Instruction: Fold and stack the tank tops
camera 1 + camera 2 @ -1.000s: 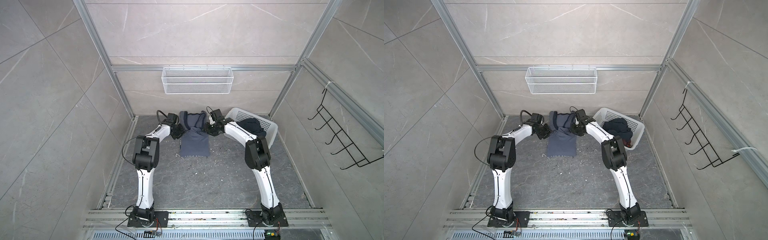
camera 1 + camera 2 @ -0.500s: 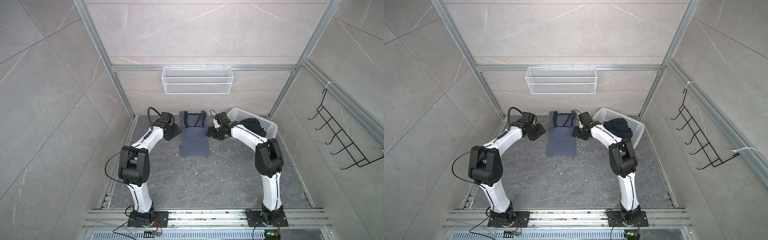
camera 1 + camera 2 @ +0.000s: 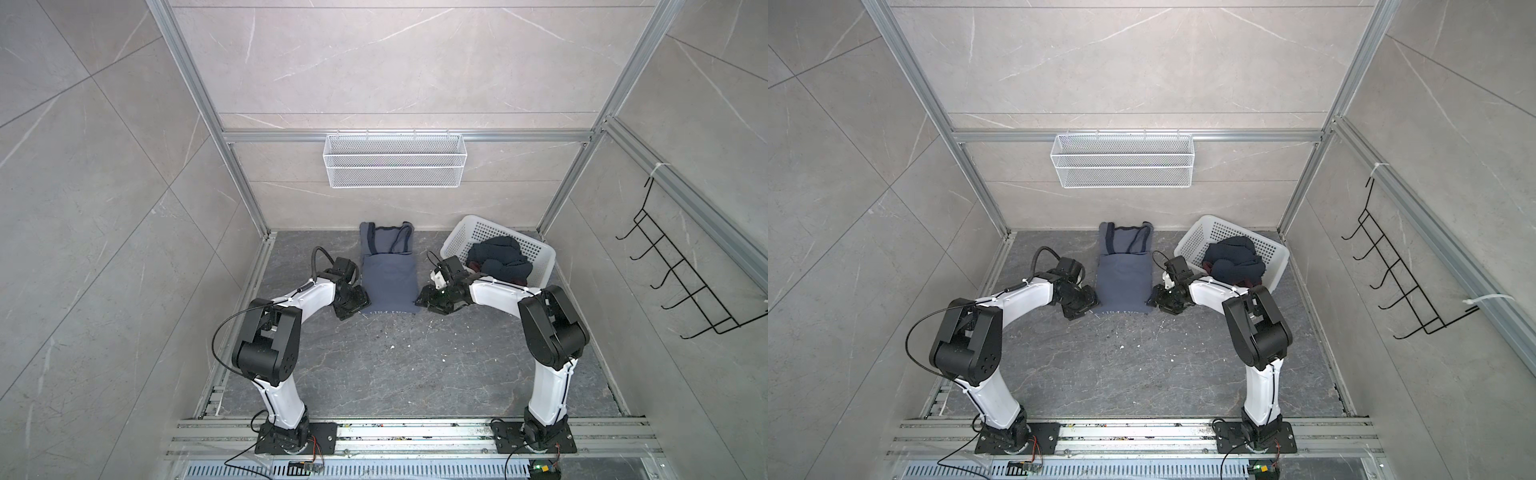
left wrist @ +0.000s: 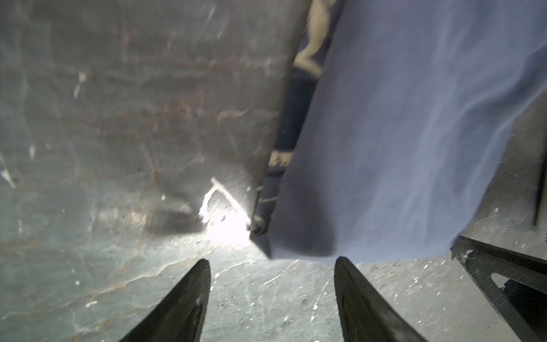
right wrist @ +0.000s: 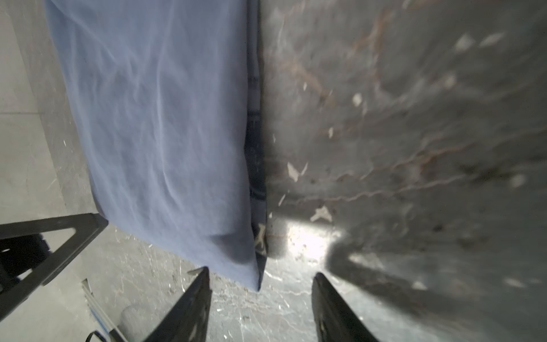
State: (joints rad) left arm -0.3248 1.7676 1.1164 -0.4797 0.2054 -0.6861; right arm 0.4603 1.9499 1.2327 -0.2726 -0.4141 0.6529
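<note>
The slate-blue tank top (image 3: 388, 278) (image 3: 1123, 278) lies flat on the dark floor, its body folded over and its straps toward the back wall. White lettering peeks out at its near edge. My left gripper (image 3: 360, 308) (image 4: 272, 262) stands open just short of the near left corner of the blue cloth (image 4: 399, 133). At the near right corner my right gripper (image 3: 422, 301) (image 5: 262, 274) is open, the tip of the blue cloth (image 5: 165, 118) lying between its fingertips, ungripped. The dark navy tank top (image 3: 498, 259) (image 3: 1233, 259) is bunched in the basket.
The white perforated basket (image 3: 465, 226) (image 3: 1208, 224) sits tilted at the back right, close behind my right arm. A white wire shelf (image 3: 394, 160) hangs on the back wall, a black hook rack (image 3: 685, 282) on the right wall. Aluminium posts frame the floor.
Both grippers have drawn back from the strap end to the near corners of the blue top. The straps now lie flat and free. The left jaws have opened wider.
</note>
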